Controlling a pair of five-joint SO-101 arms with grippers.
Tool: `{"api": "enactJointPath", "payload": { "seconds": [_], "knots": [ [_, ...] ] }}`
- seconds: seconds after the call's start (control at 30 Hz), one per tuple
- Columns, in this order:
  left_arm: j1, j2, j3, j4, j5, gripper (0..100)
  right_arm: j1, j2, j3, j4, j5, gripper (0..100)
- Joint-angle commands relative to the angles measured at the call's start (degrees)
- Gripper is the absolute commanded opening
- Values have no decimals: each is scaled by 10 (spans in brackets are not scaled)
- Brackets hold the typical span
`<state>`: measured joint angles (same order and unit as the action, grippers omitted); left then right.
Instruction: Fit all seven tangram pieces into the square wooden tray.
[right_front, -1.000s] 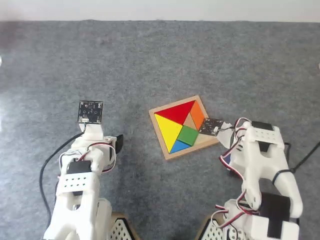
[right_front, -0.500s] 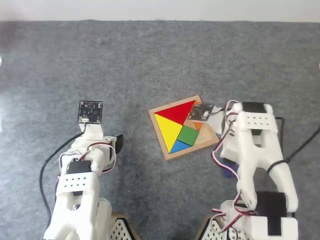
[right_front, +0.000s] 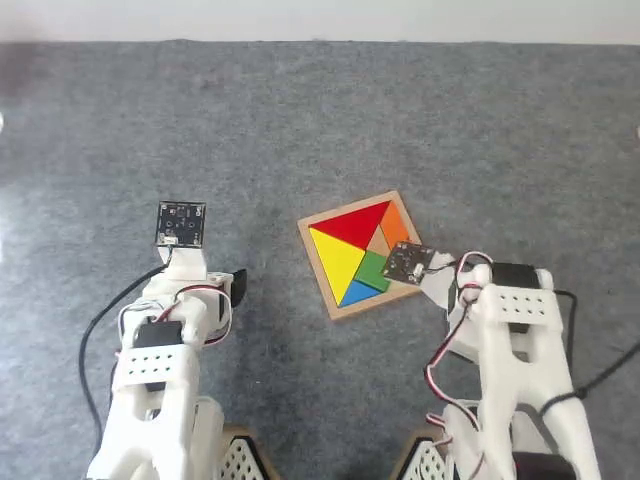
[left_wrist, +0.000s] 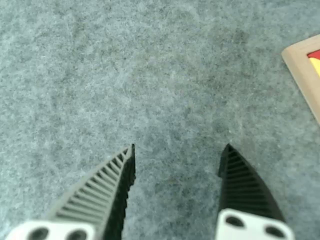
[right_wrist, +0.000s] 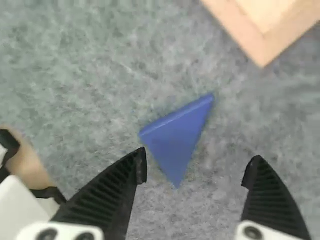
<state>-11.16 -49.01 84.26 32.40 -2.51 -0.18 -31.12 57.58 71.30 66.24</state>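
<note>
The square wooden tray (right_front: 339, 307) lies tilted at the table's centre, holding red, yellow, orange, green, tan and blue pieces. In the right wrist view a loose blue triangle (right_wrist: 176, 137) lies flat on the grey mat, just off the tray's corner (right_wrist: 260, 37). My right gripper (right_wrist: 192, 175) hovers open over it, one finger on each side, not touching. In the high view the right arm (right_front: 510, 330) stands beside the tray's near right side. My left gripper (left_wrist: 175, 172) is open over bare mat, with the tray's corner (left_wrist: 302, 65) off to one side.
Grey felt mat (right_front: 300, 120) covers the whole table. The left arm (right_front: 170, 320) sits well left of the tray. Open mat lies behind and to the left of the tray.
The right arm has pulled back from over the tray's right corner toward the near side, and now hangs over the blue triangle. The left arm has not moved.
</note>
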Motion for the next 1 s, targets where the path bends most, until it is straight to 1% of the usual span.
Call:
{"api": "enactJointPath", "payload": {
  "seconds": [0.0,0.27,0.43,0.57,0.7,0.77,0.97],
  "knots": [
    [2,-6,-4,-7,-3,269,-38,-4,5,-12,-24,307],
    [2,-6,-4,-7,-1,269,-31,66,11,-73,-29,307],
    [2,-6,-4,-7,-1,269,-30,138,11,-115,-29,306],
    [2,-6,-5,-7,-1,269,-29,153,3,-116,-32,303],
    [2,-6,-5,-7,-3,269,-29,150,4,-109,-44,247],
    [2,-6,-5,-7,-3,269,-29,151,4,-108,-60,240],
    [2,-6,-5,-7,-4,269,22,149,2,-109,-62,240]
  ]
}}
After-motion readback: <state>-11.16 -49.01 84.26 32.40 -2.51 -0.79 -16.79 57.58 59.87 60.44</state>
